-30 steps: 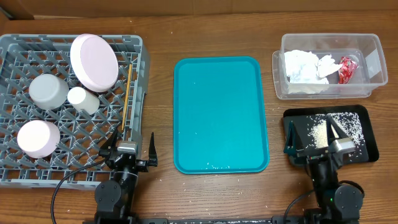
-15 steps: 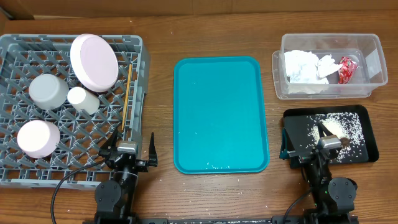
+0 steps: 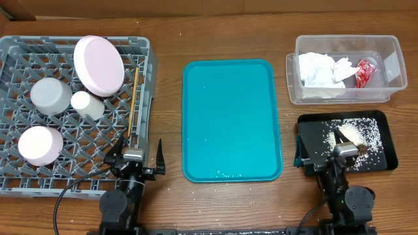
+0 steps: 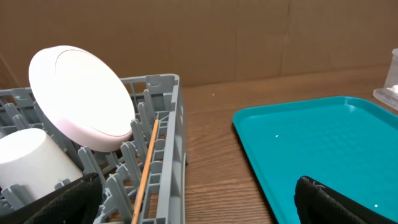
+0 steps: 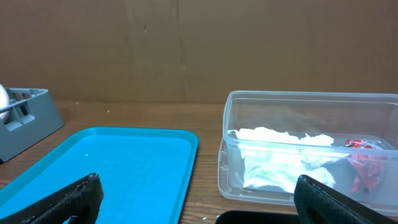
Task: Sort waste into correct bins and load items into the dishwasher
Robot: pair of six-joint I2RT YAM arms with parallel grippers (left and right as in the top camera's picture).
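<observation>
Brown cardboard walls back a wooden worktop [image 3: 170, 39] with a visible grain.

Both pairs of jaws stand wide open and hold nothing. They hover well above the worktop at the near edge.

The sorting looks finished, or very nearly so.

- **Dish rack:** A large square grey plastic rack [image 3: 78, 147] with a lattice floor and low walls lies ahead and to the left of the left jaws.
- **Teal tray:** A smooth, glossy rectangular tray [image 3: 232, 117] with rounded corners lies ahead, between the two pairs of jaws. It is bare.
- **Clear tub:** A see-through rectangular tub [image 3: 346, 38] sits well ahead of the right jaws.
- **Black tray:** A shallow black tray [image 3: 386, 155] lies just ahead of the right jaws, which reach over its near edge.
- **Dishes in the rack:**
  - A round white plate [image 3: 98, 65] leans tilted on edge.
  - One white bowl [image 3: 51, 96] sits beside the plate, and a second bowl [image 3: 39, 145] sits nearer.
  - A small white cup [image 3: 87, 104] lies between the plate and the first bowl.
  - Thin wooden chopsticks [image 3: 134, 108] lie along the wall nearest the left jaws.
- **Waste in the tub:** Soft crumpled white napkins [image 3: 320, 72] lie next to a crinkled, shiny red wrapper [image 3: 366, 72].
- **Waste in the black tray:** Tiny pale rice-like scraps [image 3: 356, 130] are heaped and scattered.

A few pale specks dot the worktop near both pairs of jaws, and they may be all that is left to clear.
</observation>
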